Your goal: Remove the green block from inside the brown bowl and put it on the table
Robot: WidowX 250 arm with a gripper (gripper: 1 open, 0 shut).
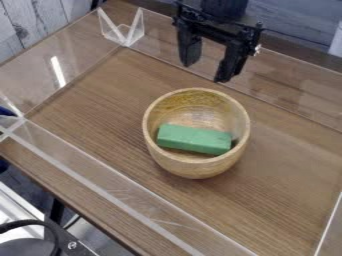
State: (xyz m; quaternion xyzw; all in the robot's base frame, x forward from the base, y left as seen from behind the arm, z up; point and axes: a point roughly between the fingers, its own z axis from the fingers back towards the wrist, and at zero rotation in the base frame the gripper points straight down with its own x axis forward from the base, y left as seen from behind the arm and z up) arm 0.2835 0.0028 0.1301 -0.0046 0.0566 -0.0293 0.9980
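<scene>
The green block (pixel 194 139) lies flat inside the brown bowl (pixel 197 105), slanting from upper left to lower right across its bottom. The bowl stands near the middle of the wood-grain table (pixel 94 105). My gripper (pixel 211 58) hangs above and behind the bowl, pointing down, its two black fingers apart with nothing between them. It is clear of the bowl's far rim and touches nothing.
Clear acrylic walls (pixel 80 185) run along the table's edges, with a clear bracket (pixel 122 29) at the back left corner. A dark cable or wheel shape (pixel 34 240) shows below the table at the bottom left.
</scene>
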